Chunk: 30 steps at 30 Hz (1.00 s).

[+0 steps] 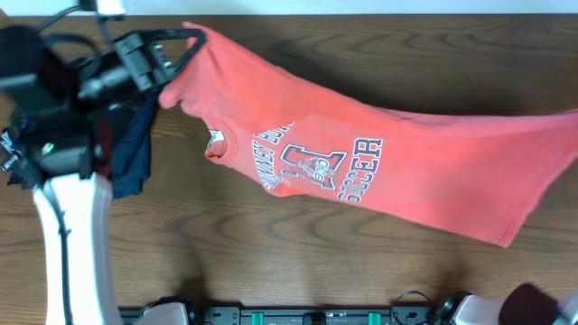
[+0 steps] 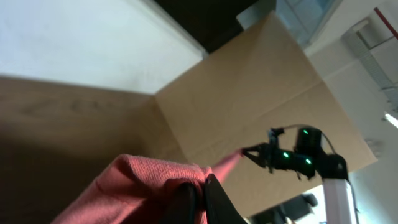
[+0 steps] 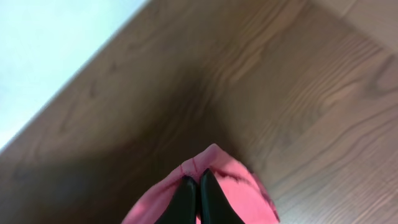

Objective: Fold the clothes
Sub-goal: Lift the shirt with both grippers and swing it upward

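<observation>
Dark wood table [image 1: 271, 271] underneath, pale wall [image 1: 361, 5] past its far edge. Closest to the left wrist camera: left gripper [image 2: 200, 198], pinched tight on a bunched shoulder edge of the coral T-shirt [image 1: 406, 153], up and left of the chest lettering [image 1: 316, 167]. Just left of that lettering: collar [image 1: 219, 155] with white neck tag [image 1: 215, 137]. Farther left of the lettering: navy garment [image 1: 134, 149], heaped beneath the left arm, no part of the fold. Right of the lettering, hem end running off the overhead view; out there, right gripper [image 3: 198, 194], likewise clamped on a peak of red cloth, above the wood. Long axis: left to right across the table, strung between both grippers. Middle resting on the wood or hanging just over it: cannot tell. Neither arm nearer, each at its own end of the cloth. Judged next: lower flat, or carry one end over the lettering toward the other. Likely risk: slack bunching at the collar.
</observation>
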{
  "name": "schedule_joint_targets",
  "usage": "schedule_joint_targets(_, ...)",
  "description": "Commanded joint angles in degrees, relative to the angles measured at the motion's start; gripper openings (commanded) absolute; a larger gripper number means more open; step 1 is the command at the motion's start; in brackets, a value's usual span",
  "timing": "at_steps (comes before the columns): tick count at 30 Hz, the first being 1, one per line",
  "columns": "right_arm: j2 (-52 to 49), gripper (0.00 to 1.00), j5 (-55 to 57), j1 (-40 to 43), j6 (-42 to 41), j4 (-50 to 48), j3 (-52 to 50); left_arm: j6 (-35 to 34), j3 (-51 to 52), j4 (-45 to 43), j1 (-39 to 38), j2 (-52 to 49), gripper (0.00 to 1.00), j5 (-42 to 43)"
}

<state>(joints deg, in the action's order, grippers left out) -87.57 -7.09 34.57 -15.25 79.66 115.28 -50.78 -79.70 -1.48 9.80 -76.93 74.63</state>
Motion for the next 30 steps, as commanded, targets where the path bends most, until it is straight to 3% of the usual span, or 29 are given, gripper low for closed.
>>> schedule_joint_targets(1, -0.3, 0.01, -0.2, -1.4, 2.0, -0.3, 0.3, 1.9, -1.3, -0.3, -1.6, -2.2, 0.06, 0.4)
schedule_joint_targets(6, 0.1, 0.01, 1.3, -1.4, 2.0, -1.0, 0.3, 6.8, -1.3, 4.5, -1.5, -2.7, 0.06, -5.3)
schedule_joint_targets(13, 0.5, 0.01, 1.7, -1.4, 2.0, -0.2, 0.3, 22.2, -1.5, 24.1, -1.6, -2.6, 0.06, -20.4)
schedule_joint_targets(20, 3.1, 0.01, 2.4, -0.5, 2.0, -0.4, 1.2, 38.9, -12.1, 48.9, -2.3, -2.4, 0.06, -45.7)
schedule_joint_targets(25, 5.8, 0.01, 2.7, 0.5, 2.0, 1.0, 2.9, 41.2, -23.1, 61.0, -4.9, -2.0, 0.06, -58.4)
schedule_joint_targets(30, 8.8, 0.01, 2.8, 0.8, 2.1, 2.8, 3.5, 41.8, -27.4, 69.0, -9.9, -0.8, 0.06, -68.7)
